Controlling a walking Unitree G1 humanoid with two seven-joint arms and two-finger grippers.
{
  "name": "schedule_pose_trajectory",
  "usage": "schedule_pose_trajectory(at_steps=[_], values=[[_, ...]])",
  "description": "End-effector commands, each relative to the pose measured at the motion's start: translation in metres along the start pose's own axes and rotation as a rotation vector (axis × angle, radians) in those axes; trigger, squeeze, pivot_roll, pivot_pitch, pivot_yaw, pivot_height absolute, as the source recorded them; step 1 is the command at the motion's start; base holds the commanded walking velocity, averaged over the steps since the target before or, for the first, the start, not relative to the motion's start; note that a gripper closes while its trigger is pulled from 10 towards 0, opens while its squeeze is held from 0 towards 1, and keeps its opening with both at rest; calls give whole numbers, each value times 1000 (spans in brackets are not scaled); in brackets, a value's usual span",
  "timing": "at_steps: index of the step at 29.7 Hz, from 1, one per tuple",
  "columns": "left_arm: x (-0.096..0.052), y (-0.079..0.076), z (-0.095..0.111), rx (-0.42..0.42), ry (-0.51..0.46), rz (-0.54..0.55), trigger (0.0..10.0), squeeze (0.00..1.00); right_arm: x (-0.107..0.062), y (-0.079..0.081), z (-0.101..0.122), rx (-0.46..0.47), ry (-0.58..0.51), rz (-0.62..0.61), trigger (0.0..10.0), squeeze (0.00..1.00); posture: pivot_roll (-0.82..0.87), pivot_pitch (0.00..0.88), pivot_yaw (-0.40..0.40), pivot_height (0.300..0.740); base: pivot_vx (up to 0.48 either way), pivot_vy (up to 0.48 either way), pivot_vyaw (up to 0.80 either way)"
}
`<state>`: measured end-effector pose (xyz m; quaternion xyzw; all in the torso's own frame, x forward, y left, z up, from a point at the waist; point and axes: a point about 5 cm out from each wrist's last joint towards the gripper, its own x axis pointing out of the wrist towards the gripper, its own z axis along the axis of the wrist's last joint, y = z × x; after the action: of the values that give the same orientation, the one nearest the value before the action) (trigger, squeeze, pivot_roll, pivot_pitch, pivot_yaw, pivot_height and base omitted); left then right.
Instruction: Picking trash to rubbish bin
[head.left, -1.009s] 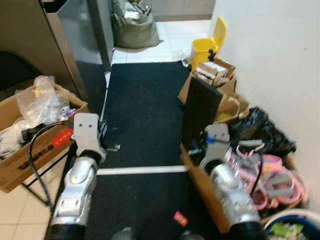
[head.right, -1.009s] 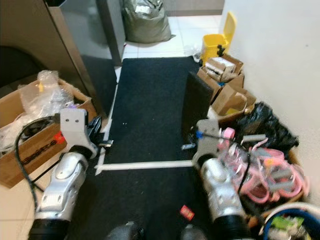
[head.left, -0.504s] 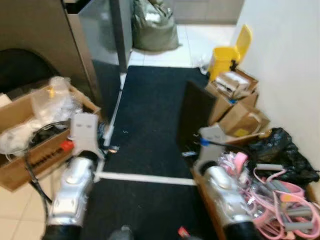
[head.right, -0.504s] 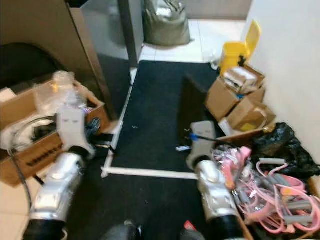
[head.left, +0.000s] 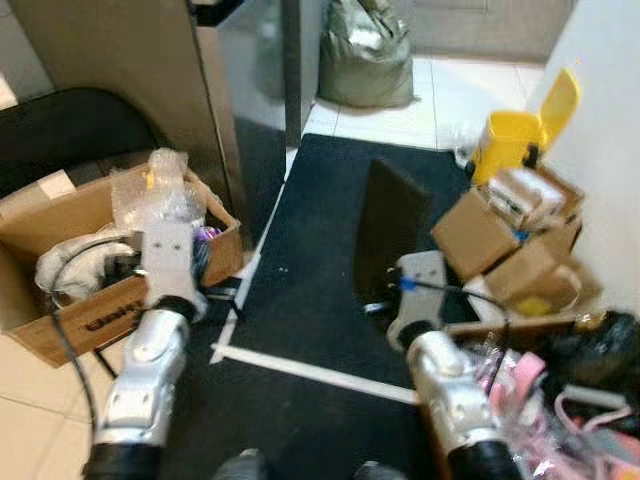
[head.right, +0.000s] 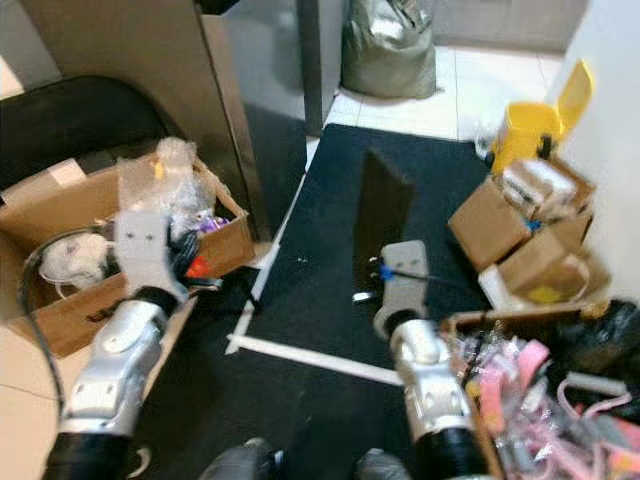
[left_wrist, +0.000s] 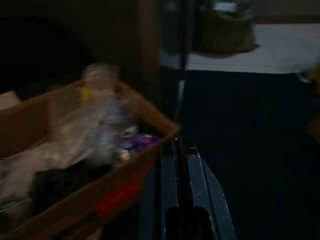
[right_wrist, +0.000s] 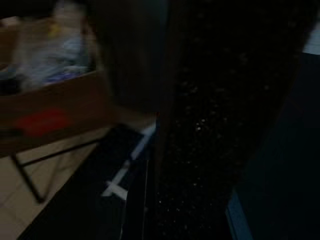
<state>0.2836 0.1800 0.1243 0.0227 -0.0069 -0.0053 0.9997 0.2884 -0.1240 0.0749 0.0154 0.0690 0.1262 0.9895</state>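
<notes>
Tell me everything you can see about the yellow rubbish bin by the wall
The yellow bin is a small plastic-looking bin with its hinged lid tipped up and back, so the top is open. It stands upright on the pale tiled floor at the far right corner of the black mat, close to the white wall. A dark part shows at its side near the lid. Brown cardboard boxes sit just in front of it. What is inside cannot be made out.

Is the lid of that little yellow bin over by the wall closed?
No. The yellow bin stands with its lid tipped up and open, beyond the cardboard boxes along the wall.
</notes>
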Motion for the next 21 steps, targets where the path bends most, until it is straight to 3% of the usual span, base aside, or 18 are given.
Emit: schedule_pose_trajectory(at_steps=[1,21], values=[[-2,0,-4,14,23,-3,10000,0,-2,-5,-3,-4,9,-14,10000,0,30,68,27,740,240,0,431],[-1,1,-3,15,22,-1,10000,0,-1,-5,-3,-5,7,-13,10000,0,32,67,25,740,36,0,433]])
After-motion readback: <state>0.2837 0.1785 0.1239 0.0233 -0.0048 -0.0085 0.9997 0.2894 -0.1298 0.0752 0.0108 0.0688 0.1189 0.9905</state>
